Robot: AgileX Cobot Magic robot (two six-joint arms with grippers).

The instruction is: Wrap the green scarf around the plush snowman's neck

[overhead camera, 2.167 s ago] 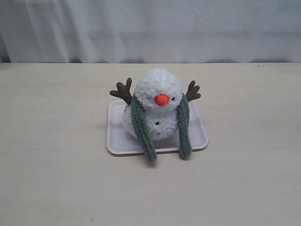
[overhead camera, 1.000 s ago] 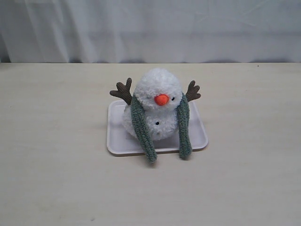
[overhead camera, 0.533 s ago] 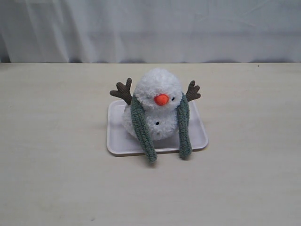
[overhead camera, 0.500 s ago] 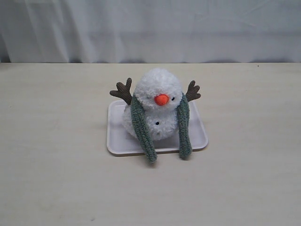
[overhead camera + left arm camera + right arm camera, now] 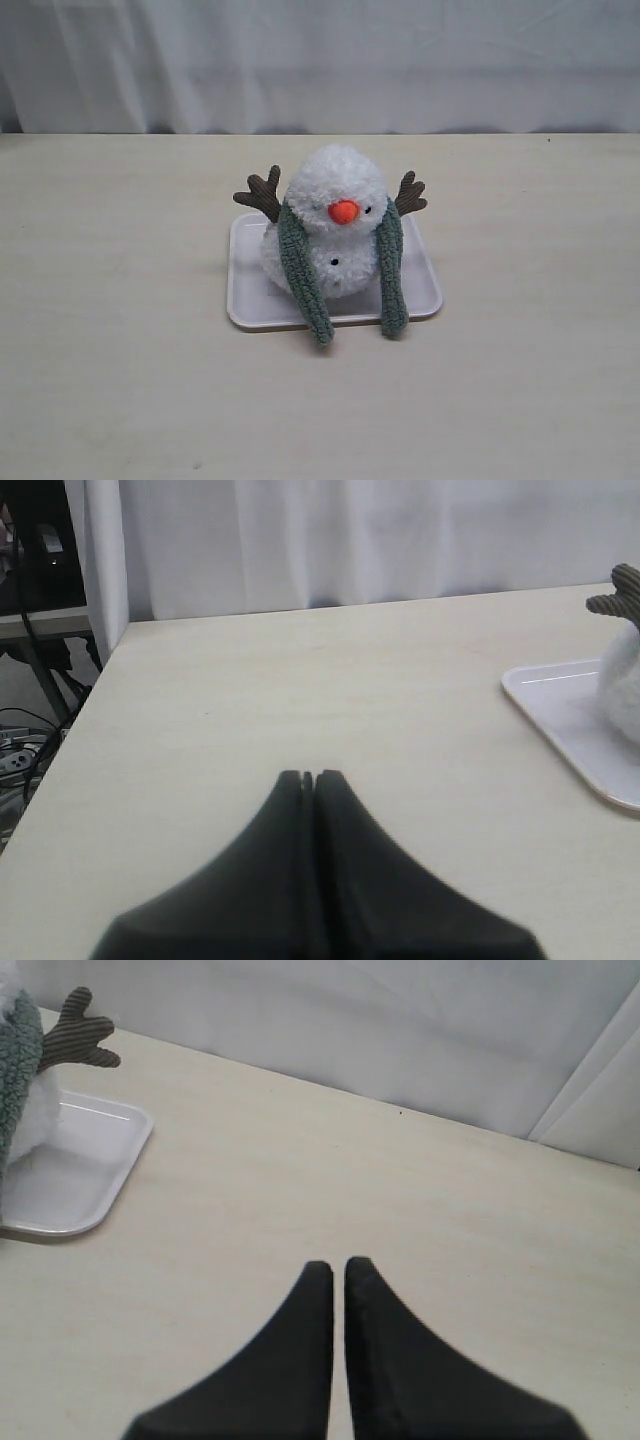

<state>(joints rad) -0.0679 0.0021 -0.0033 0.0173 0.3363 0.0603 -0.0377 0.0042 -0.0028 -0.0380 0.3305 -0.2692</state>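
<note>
Snowman (image 5: 335, 182) well apart from pressed-together fingers (image 5: 275, 870)

The plush snowman (image 5: 335, 215) sits upright. The green scarf (image 5: 300, 265) drapes behind the snowman's neck (image 5: 338, 237), both ends trailing toward six o'clock.

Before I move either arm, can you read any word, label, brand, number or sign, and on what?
None readable. The plush snowman, green scarf, white tray, table and curtain show no print or tag.
The dark equipment beside the table in the left wrist view is too dim to tell.
</note>
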